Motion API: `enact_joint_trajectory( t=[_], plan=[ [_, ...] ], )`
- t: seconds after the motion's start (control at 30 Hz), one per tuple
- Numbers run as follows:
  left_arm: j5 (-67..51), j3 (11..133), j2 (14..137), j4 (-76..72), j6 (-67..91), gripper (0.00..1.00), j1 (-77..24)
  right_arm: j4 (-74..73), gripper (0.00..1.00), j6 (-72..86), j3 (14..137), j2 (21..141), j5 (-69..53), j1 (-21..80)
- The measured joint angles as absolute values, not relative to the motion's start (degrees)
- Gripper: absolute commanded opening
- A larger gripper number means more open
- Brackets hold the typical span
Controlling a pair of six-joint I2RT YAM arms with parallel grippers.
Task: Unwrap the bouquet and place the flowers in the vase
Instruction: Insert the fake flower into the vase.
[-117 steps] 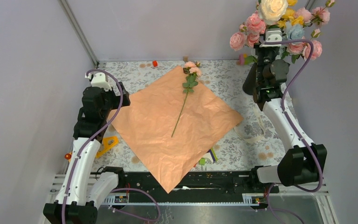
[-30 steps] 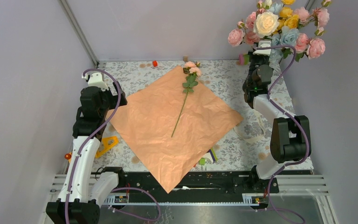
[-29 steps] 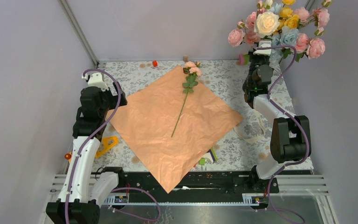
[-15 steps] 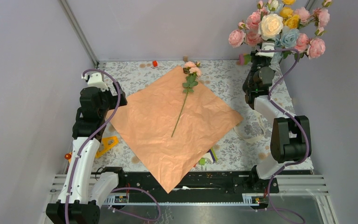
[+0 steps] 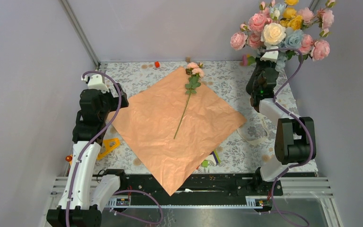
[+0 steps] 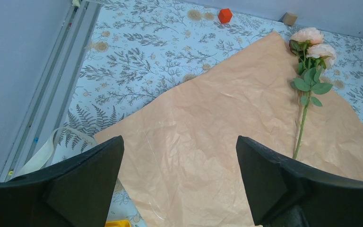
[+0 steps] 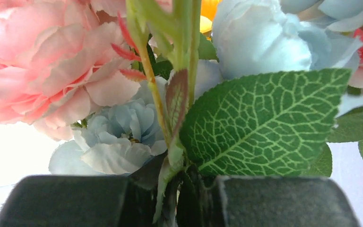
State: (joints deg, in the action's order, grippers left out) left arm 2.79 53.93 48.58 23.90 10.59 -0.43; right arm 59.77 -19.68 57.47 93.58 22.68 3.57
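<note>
Long-stemmed pink rose (image 5: pixel 192 85), red cube (image 5: pixel 157 64), tan block (image 5: pixel 187 59), yellow object (image 5: pixel 108 147)

flowers (image 5: pixel 273 34) slightly lower now

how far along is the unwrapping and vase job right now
Done: the crinkled peach wrapping paper lies open and flat. In hand: the right gripper, jaws shut on a stem, holds it in the bunch of pink, yellow, pale-blue and cream flowers standing in the vase at the far right corner. Left: one pink-bloomed green stem lies on the paper.
</note>
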Motion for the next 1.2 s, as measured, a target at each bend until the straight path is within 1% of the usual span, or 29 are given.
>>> enact_joint_trajectory(
  t=[0.1, 0.2, 0.33, 0.6, 0.9, 0.97, 1.1, 1.2],
  plan=[
    [2.74, 53.93, 48.40, 23.88, 10.59, 0.99, -0.40, 58.81, 0.22, -19.66, 56.86, 92.71, 22.85, 3.57],
    [2.59, 53.91, 48.36, 23.88, 10.61, 0.99, -0.43, 57.74, 0.29, -19.68, 56.25, 92.07, 22.87, 3.57],
    [2.13, 53.84, 48.34, 23.90, 10.59, 0.99, -0.40, 56.03, 0.34, -19.68, 55.51, 91.50, 22.85, 3.57],
    [1.58, 53.84, 48.31, 23.88, 10.63, 0.99, -0.43, 53.80, 0.47, -19.70, 54.39, 89.23, 22.79, 3.57],
    [1.23, 53.84, 47.99, 23.88, 10.98, 0.99, -0.40, 51.07, 0.58, -19.68, 52.12, 85.45, 21.63, 3.57],
    [1.23, 53.84, 47.99, 23.90, 10.98, 0.99, -0.40, 50.06, 0.62, -19.66, 51.53, 83.81, 21.28, 3.57],
    [1.23, 53.84, 47.99, 23.88, 11.00, 0.99, -0.43, 48.23, 0.76, -19.46, 50.35, 80.20, 20.27, 3.60],
    [1.21, 53.84, 47.99, 23.88, 11.03, 0.99, -0.40, 46.61, 0.81, -19.25, 48.93, 76.62, 20.25, 3.62]
  ],
)
